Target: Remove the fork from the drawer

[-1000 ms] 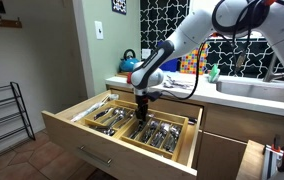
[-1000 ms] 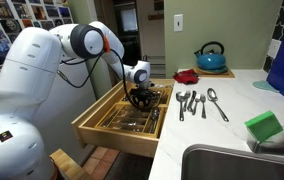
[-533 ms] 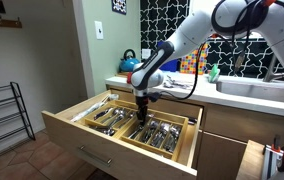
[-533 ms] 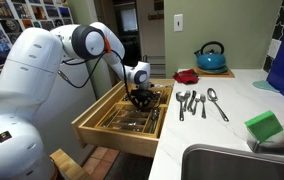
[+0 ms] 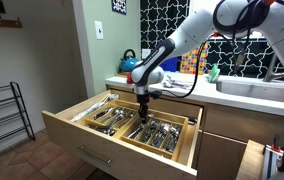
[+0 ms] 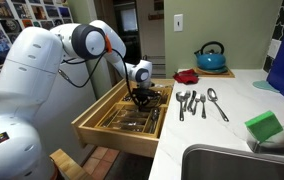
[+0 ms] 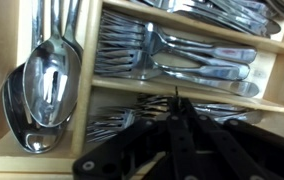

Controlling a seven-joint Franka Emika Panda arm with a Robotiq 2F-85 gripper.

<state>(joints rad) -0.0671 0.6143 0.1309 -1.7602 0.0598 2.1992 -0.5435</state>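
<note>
The pincer [image 7: 177, 112] hangs over stacked forks [image 7: 132, 122] in the drawer [image 5: 92, 140]; it is all but shut. A fork should be stiff, light and slick, so it is best pinched across its handle.

Bulky arm [image 6: 37, 75] clad in glossy white rounded shells, dark bands seen at the joints, black cable [image 5: 187, 88] looped at the wrist, matte black gripper [image 5: 142, 99] fitted

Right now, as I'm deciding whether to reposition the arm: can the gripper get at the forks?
Probably yes. The drawer stands open, the gripper hangs right over the forks, and nothing covers them. They lie packed, so singling one out may be fiddly.
</note>
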